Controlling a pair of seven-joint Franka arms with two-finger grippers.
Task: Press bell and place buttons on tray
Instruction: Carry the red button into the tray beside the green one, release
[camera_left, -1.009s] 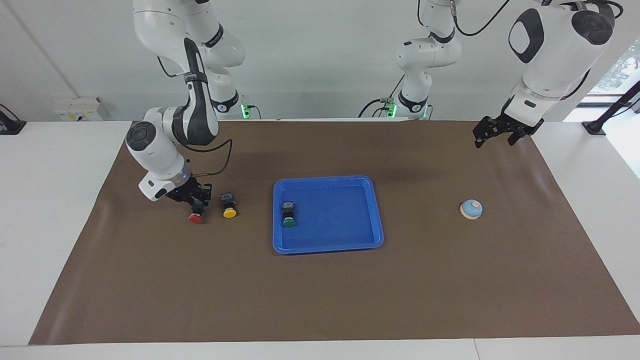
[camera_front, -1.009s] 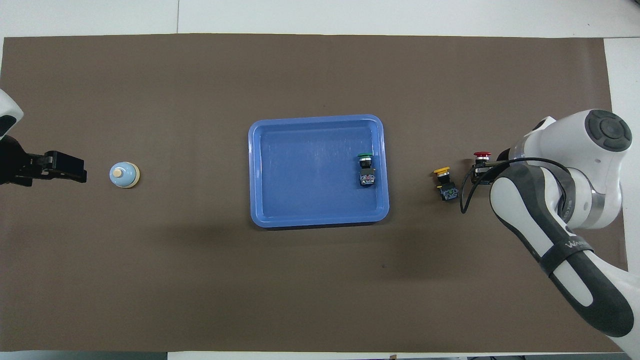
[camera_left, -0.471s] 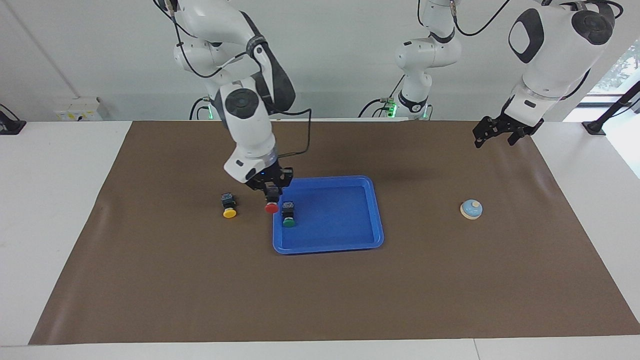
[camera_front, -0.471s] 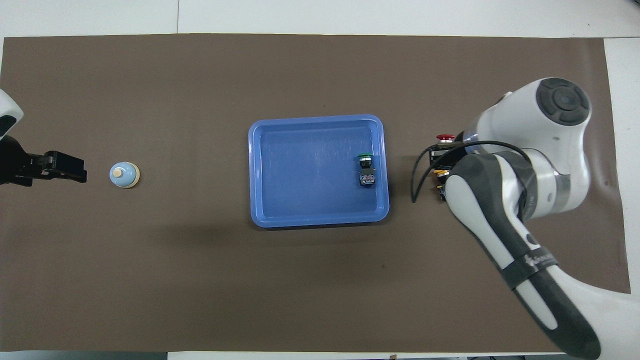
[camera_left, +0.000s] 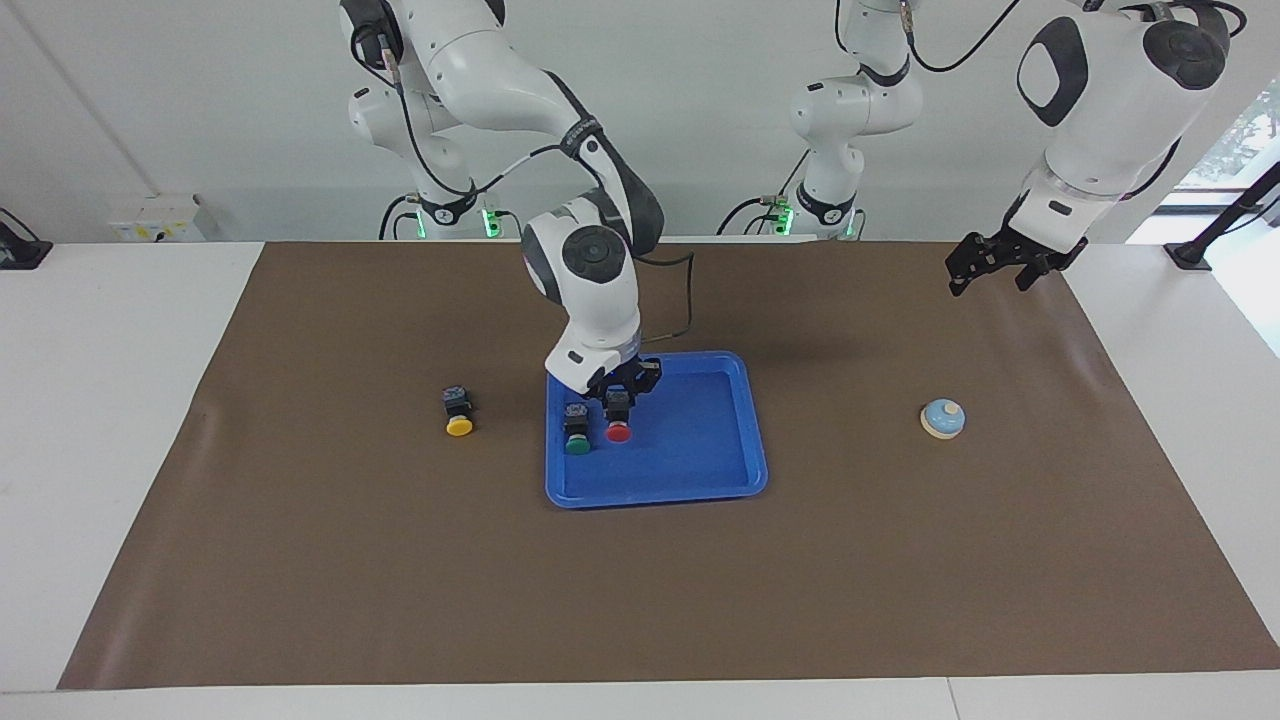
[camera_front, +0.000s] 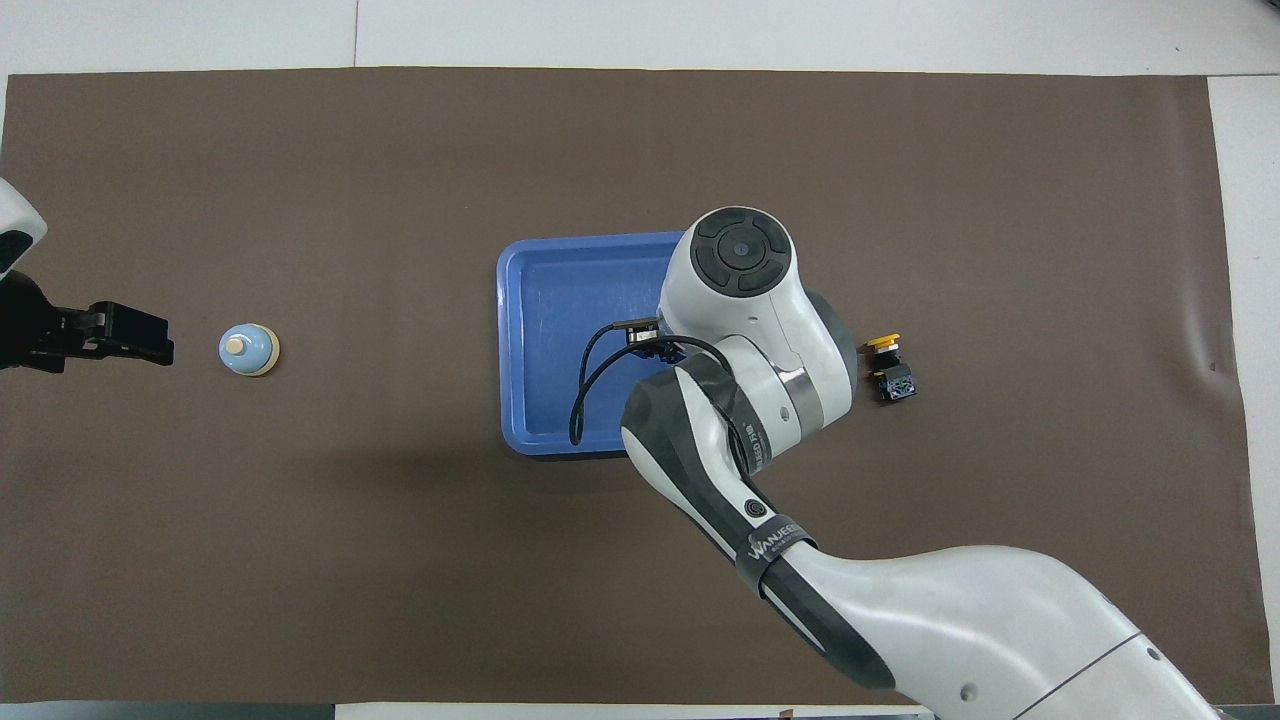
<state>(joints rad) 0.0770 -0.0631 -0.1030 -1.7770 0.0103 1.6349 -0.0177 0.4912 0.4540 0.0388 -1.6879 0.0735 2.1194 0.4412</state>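
Blue tray (camera_left: 740, 440) mid-desk: right gripper (camera_left: 619, 398) over it, jaws clamped on red button (camera_left: 619, 431) beside green button (camera_left: 577, 437). Yellow button (camera_left: 459, 424) off-tray. Left gripper (camera_left: 985, 270) waits near bell (camera_left: 942, 419), jaws apart.

Right gripper (camera_left: 619, 392) lowered, clamped; left gripper (camera_left: 990, 268) raised (waiting).

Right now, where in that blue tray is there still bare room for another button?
The tray is bare on the half toward the left arm's end. It is crowded at the other end: the green button lies there, and beside it the right gripper holds the red button. The yellow button waits on the mat.
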